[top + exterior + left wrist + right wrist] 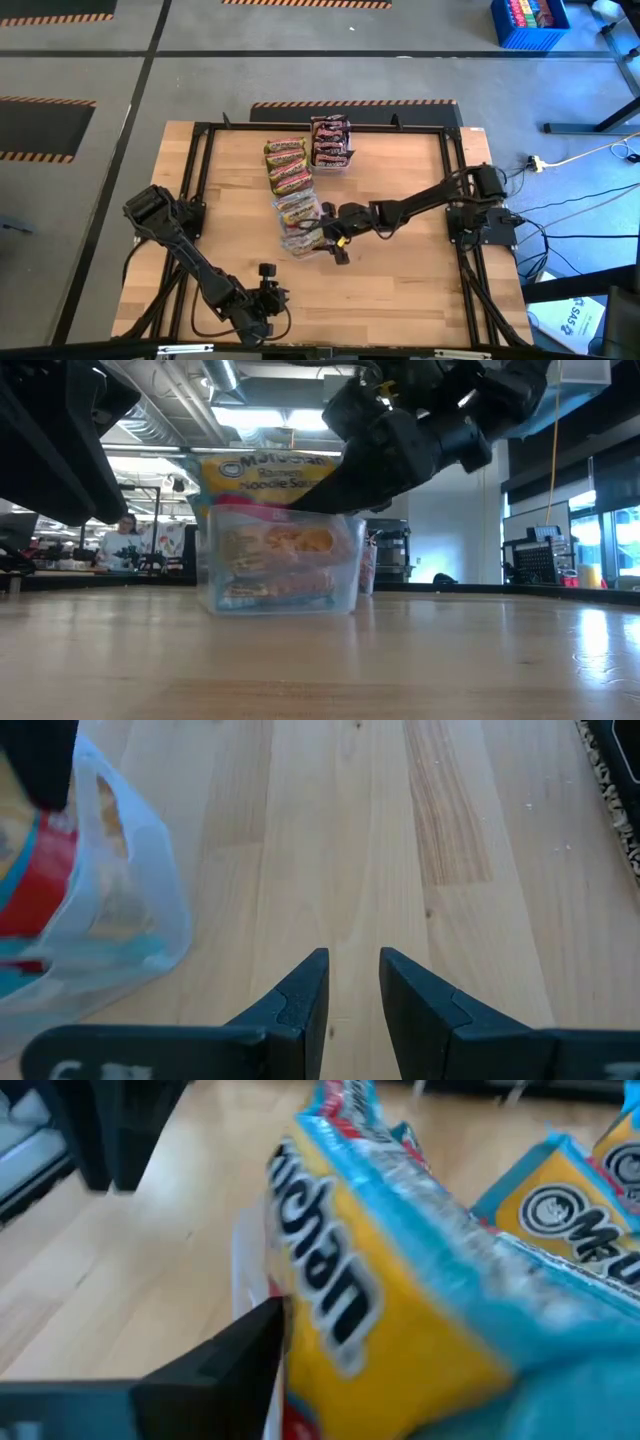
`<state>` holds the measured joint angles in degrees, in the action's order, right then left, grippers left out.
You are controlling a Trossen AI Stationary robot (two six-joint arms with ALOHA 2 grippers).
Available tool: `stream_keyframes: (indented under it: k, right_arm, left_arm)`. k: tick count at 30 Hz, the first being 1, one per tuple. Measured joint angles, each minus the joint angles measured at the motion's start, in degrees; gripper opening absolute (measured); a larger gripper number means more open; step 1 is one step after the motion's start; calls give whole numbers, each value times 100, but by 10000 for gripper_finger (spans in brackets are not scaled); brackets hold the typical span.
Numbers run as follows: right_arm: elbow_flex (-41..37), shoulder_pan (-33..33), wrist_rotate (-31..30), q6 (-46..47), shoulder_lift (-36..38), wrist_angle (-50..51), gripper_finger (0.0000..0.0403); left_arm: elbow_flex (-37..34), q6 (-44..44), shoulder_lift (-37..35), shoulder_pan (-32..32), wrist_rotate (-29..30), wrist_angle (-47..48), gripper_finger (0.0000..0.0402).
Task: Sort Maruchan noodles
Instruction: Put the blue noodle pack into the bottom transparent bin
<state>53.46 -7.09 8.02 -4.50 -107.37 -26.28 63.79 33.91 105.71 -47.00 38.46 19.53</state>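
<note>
My right gripper (322, 236) sits over the clear tray (345, 575), finger against a yellow packet (400, 1320) standing in it; can't tell jaw gap. Arm stretched inward. Left gripper (352, 982) narrow, empty, near edge.

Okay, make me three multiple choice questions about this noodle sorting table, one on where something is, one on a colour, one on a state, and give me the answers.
1. Where is the right gripper?
A. at the yellow noodle tray
B. at the table's front edge
C. off the table

2. What colour are the packets in the tray farthest back?
A. yellow
B. dark brown-red
C. green

3. How does the left gripper stand?
A. gripping a packet
B. inside a tray
C. holding nothing, over bare wood

Answers: 1 A, the high view shows it at the yellow packets. 2 B, dark wrappers show there. 3 C, only wood shows between its fingers.
</note>
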Motion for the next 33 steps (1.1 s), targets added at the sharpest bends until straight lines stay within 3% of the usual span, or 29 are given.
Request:
stream_keyframes:
  k: [9, 15, 19, 28, 33]
  right_arm:
    - [814, -75, -159, 285, 1039, 3087, 261]
    - [985, -245, -366, 462, 1178, 2909, 250]
    - [894, -348, -440, 427, 983, 2338, 200]
    - [873, -382, -204, 270, 266, 1335, 33]
    - [882, -376, -212, 221, 7, 1317, 7]
  left_arm:
    - [-2, 4, 2, 0, 0, 9, 87]
    - [-2, 4, 2, 19, 1, -4, 87]
    - [-4, 3, 2, 48, 9, -7, 87]
    - [-4, 5, 2, 48, 9, -5, 87]
    - [-4, 5, 2, 48, 7, -11, 87]
